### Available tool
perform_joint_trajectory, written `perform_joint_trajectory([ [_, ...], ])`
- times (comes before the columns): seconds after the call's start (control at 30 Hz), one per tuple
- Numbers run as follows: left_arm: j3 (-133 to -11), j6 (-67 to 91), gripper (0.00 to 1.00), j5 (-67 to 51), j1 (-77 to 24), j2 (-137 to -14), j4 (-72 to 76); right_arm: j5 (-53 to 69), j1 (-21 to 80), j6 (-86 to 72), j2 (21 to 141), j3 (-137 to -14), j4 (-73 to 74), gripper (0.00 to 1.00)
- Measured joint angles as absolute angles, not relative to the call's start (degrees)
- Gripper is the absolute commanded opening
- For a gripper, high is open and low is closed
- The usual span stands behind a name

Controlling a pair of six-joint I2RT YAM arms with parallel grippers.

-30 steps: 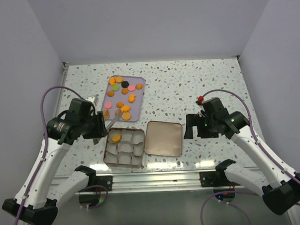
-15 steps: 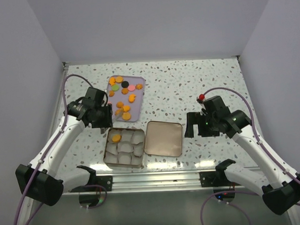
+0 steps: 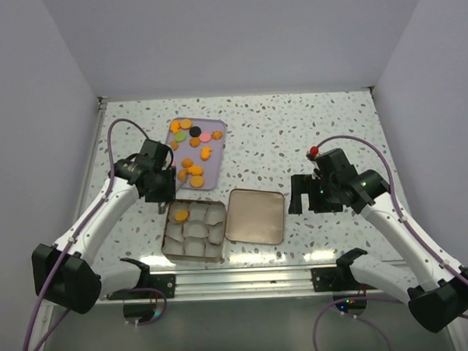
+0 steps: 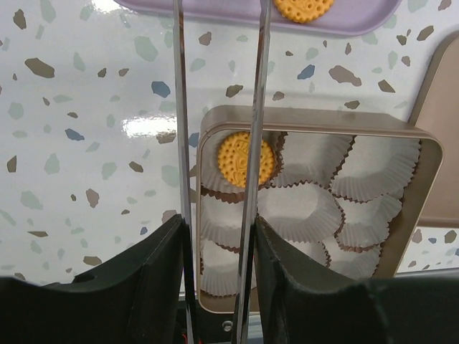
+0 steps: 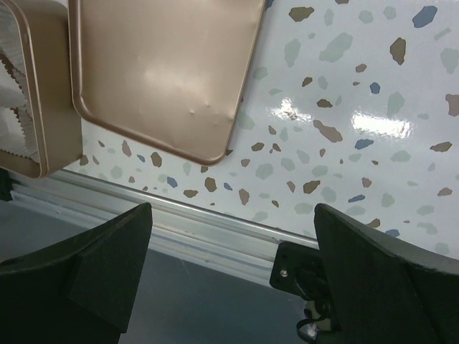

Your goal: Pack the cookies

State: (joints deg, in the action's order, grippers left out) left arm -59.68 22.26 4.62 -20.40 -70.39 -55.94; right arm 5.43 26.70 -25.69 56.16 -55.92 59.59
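The cookies (image 3: 193,152) lie on a lilac tray (image 3: 217,127): mostly orange, a few pink and green, one black. One orange round cookie (image 4: 246,159) sits in the far left paper cup of the gold tin (image 3: 169,234); it also shows in the top view (image 3: 181,215). My left gripper (image 4: 219,229) is shut on metal tongs (image 4: 179,107), whose two blades stand apart and hold nothing. It hovers by the tin's far left corner (image 3: 161,186). One blade crosses the cookie in the cup. My right gripper (image 3: 301,196) is open and empty, right of the lid.
The tin's gold lid (image 3: 255,216) lies flat right of the tin and shows in the right wrist view (image 5: 165,72). Several white paper cups (image 4: 373,165) fill the tin. The table's front rail (image 5: 179,222) is below the right gripper.
My left arm has come down, shifted a little to the side and turned its wrist. The right arm has barely moved.
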Motion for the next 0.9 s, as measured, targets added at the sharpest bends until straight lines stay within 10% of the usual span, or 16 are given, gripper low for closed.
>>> perform_joint_trajectory([
  [0.9, -60.7, 21.8, 0.32, -0.7, -20.4, -56.1, -58.3, 7.2, 26.7, -26.2, 58.3, -55.7, 57.5, 0.99],
])
